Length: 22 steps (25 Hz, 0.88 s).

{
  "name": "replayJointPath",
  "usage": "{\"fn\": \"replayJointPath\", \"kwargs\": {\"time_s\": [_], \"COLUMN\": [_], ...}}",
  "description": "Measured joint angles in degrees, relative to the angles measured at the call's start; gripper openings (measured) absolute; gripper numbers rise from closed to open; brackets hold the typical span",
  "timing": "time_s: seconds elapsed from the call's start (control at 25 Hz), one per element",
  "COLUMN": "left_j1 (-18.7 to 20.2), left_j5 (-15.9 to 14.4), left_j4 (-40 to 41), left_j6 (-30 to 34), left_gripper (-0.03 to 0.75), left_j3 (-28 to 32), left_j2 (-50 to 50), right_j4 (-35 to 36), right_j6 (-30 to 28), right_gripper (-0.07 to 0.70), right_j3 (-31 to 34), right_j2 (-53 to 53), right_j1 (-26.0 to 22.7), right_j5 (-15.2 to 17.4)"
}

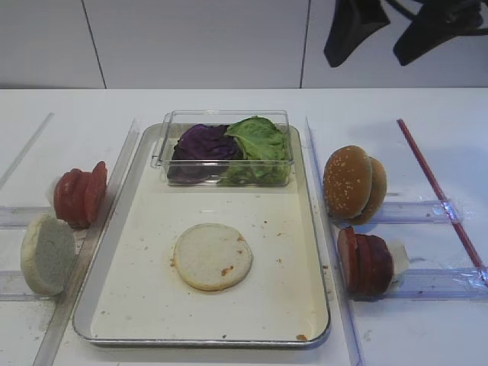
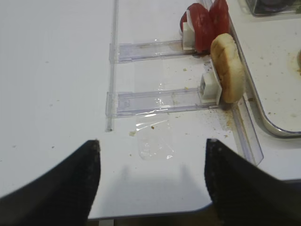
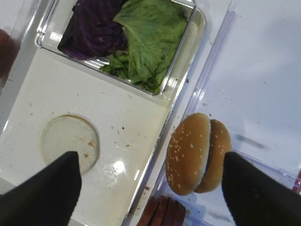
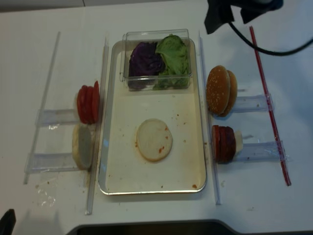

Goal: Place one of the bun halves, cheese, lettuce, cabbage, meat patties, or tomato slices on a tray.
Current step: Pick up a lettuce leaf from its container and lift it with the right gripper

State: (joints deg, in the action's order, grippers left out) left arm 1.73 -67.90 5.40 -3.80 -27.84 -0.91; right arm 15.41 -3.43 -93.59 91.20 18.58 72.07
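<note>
Pale bun half (image 1: 213,256) lay flat on tray (image 1: 145,305), lettuce (image 1: 261,142) and cabbage (image 1: 204,144) in clear box (image 1: 229,179), right gripper (image 3: 150,188) and left gripper (image 2: 153,181) fingers apart, empty, no legible writing.

purple cabbage (image 1: 202,143), green lettuce (image 1: 261,145), sesame-speckled golden bun halves (image 1: 353,184), cream tray (image 1: 152,252)

The right pincer (image 1: 400,34) is cut off by the top edge; lower lettuce (image 1: 259,145) and cabbage (image 1: 204,145) are blurred behind the clear box wall (image 1: 229,171)
</note>
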Motion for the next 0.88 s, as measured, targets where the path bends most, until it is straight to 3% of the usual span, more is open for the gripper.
{"fn": "replayJointPath", "kwargs": {"time_s": [0.48,0.72,0.88], "left_j1": [0.00,0.00,0.00], "left_j5": [0.00,0.00,0.00], "left_j4": [0.00,0.00,0.00], "left_j6": [0.00,0.00,0.00], "left_gripper": [0.437,0.437,0.437], "left_j3": [0.00,0.00,0.00], "left_j2": [0.00,0.00,0.00], "right_j4": [-0.80,0.29,1.42], "right_j6": [0.69,-0.15,-0.36], "right_gripper": [0.613,0.517,0.501], "right_j3": [-13.64,-18.33,-20.43], "right_j2": [14.20,19.31,22.05], "right_j1": [2.31,2.31,2.31], "right_j5": [0.00,0.00,-0.13]}}
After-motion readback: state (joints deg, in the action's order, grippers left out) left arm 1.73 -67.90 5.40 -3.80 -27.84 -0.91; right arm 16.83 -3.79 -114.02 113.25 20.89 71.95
